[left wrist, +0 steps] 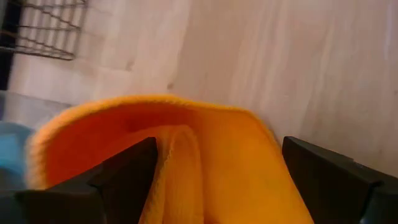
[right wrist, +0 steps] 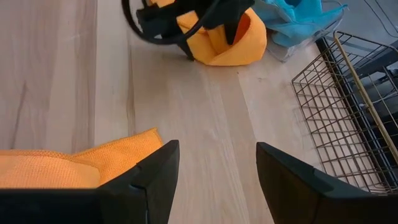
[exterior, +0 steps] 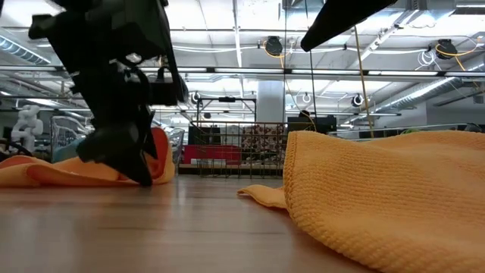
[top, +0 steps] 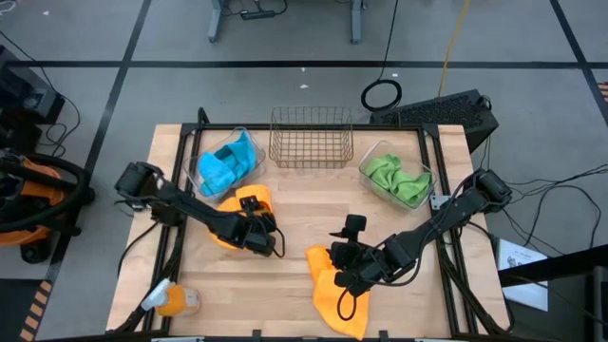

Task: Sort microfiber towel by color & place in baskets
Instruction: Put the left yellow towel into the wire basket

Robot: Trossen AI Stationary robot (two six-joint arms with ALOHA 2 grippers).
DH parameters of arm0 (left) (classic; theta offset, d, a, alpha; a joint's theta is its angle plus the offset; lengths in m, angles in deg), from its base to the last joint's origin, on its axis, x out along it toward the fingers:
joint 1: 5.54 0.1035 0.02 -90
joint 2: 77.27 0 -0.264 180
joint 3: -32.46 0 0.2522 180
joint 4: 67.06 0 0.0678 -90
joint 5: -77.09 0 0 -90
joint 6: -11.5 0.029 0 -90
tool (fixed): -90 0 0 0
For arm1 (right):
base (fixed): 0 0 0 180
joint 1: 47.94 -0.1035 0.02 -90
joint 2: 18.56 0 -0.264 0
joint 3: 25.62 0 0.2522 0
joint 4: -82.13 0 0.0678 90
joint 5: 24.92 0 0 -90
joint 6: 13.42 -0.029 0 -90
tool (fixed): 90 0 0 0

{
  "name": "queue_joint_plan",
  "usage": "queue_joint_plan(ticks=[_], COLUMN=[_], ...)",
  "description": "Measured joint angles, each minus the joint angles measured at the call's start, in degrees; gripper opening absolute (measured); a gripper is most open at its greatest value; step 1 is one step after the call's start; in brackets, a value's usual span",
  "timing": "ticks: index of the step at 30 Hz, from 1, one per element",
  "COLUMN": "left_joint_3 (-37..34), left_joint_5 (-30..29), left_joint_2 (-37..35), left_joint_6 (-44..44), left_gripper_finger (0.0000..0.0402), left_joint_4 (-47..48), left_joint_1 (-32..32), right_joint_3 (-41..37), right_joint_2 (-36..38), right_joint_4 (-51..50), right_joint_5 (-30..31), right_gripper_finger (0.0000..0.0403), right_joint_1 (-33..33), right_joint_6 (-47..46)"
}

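An orange towel [top: 245, 201] lies bunched on the table in front of the clear bin [top: 203, 152] that holds blue towels [top: 228, 163]. My left gripper [top: 258, 237] is low over this towel's near side and open, one finger on each side of a raised fold [left wrist: 186, 149]. A second orange towel [top: 340, 296] lies flat near the front edge. My right gripper [top: 335, 256] hovers open above that towel's far corner with only bare wood between its fingers [right wrist: 216, 148]. A copper wire basket [top: 312, 139] stands at the back middle. Another clear bin [top: 429, 163] at the back right holds green towels [top: 397, 179]. My left gripper slants down from the table's left side, its open fingers [left wrist: 124, 177] standing on either side of the orange towel's raised fold [left wrist: 180, 140]. The towel lies on the table. Whether the fingers touch the cloth I cannot tell.
An orange-and-clear bottle-like thing [top: 173, 300] lies at the front left corner. Bare wood [top: 304, 204] stretches between the two orange towels and the wire basket. A bulky black case sits beyond the back right corner.
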Motion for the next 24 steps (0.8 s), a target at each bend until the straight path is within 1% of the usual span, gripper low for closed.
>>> queue_joint_plan(ticks=[4, 7, 9, 12, 15, 17, 20, 24], left_joint_3=[0.2, 0.3, 0.3, 1.0, 3.8, 7.3, 11.5, 15.7], left_joint_5=[-1.1, -1.5, -1.4, -1.5, -2.2, -2.8, -4.3, -4.9], left_joint_2=[3.7, 5.1, 5.3, 5.0, 4.5, 4.2, 4.1, 4.0], left_joint_6=[-0.2, -2.2, -3.0, -3.1, -3.1, -4.0, -5.2, -6.6], left_gripper_finger=[0.0352, 0.0344, 0.0326, 0.0288, 0.0254, 0.0239, 0.0232, 0.0231], left_joint_4=[-2.0, -2.3, -2.8, -2.7, 1.2, 4.9, 11.8, 15.4], left_joint_1=[-0.2, -0.2, -0.5, -2.1, -4.2, -5.5, -6.6, -8.2], right_joint_3=[0.0, 0.0, 0.0, 0.0, 0.0, 0.0, 0.0, 0.0], right_joint_2=[0.0, 0.0, 0.0, 0.0, 0.0, 0.0, 0.0, 0.0], right_joint_4=[-0.1, -0.2, -0.2, -0.2, -0.2, -0.2, -0.2, -0.2], right_joint_5=[0.0, 0.0, 0.0, 0.0, 0.0, 0.1, 0.1, 0.1], right_gripper_finger=[0.0203, 0.0203, 0.0203, 0.0203, 0.0203, 0.0203, 0.0203, 0.0203], right_joint_1=[0.0, 0.0, 0.0, 0.0, 0.0, 0.0, 0.0, 0.0], right_joint_6=[0.1, -0.1, -0.2, -0.2, -0.3, -0.3, -0.3, -0.3])
